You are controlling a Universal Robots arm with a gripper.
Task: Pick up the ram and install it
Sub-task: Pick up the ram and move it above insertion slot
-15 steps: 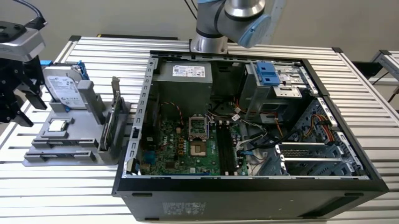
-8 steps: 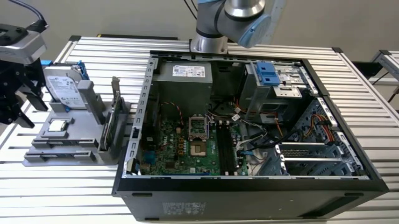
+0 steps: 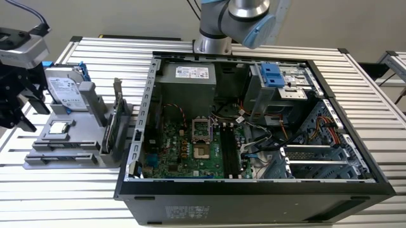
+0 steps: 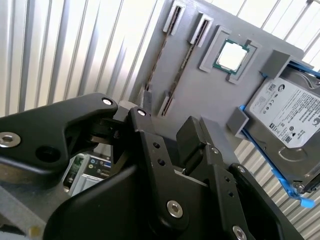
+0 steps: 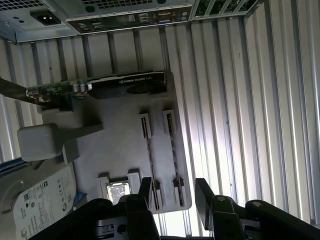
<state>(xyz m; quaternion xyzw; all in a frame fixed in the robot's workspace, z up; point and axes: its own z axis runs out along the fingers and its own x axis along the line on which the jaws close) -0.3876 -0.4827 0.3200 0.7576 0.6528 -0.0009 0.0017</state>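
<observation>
First wrist view, and the gripper [image 5: 174, 192] hung over the grey holder [image 5: 120, 145], jaws spread wide with nothing between them. Two blocky matte-black fingers [image 5: 202, 192], bolted linkages behind them. Beneath that gap lay the ram [image 5: 149, 165]: a slim, dark, narrow stick standing on edge in its slot, with a second stick [image 5: 174, 160] just beside it, parallel. Two sticks, then, each seated in pale grey end brackets. The fingers looked to be above them rather than touching, though depth was hard to judge.

Sharing that smooth plastic holder were one square silver processor chip [image 5: 119, 190], one shiny labelled hard drive [image 5: 40, 205] edged in blue, and one long black graphics card [image 5: 125, 82] on edge. Everything sat on a table [image 5: 250, 100] of ribbed aluminium slats.

At the exterior view's left the holder stood just beside one open black computer case [image 3: 254, 199], its green motherboard [image 3: 190, 147] bare inside.
</observation>
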